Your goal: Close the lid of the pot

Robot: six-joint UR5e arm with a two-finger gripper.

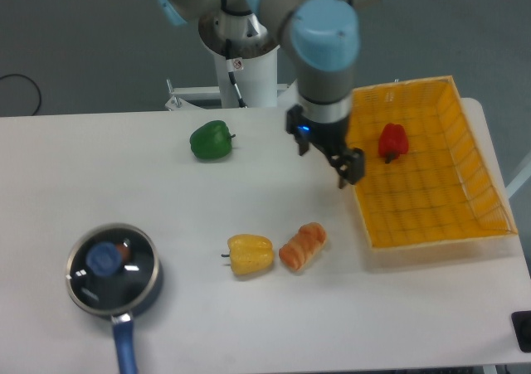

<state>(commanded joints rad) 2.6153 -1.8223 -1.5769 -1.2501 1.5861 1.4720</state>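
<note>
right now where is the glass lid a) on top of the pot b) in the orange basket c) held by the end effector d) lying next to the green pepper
a: the lid, with its blue knob, sits on the pot at the table's front left, while the end effector hangs far from it, beside the orange basket.

Small round black pot [116, 284] at the table's near-left corner, long blue handle pointing toward the near edge, clear glass lid [111, 266] with blue knob seated flat on top, something orange seemingly inside.
</note>
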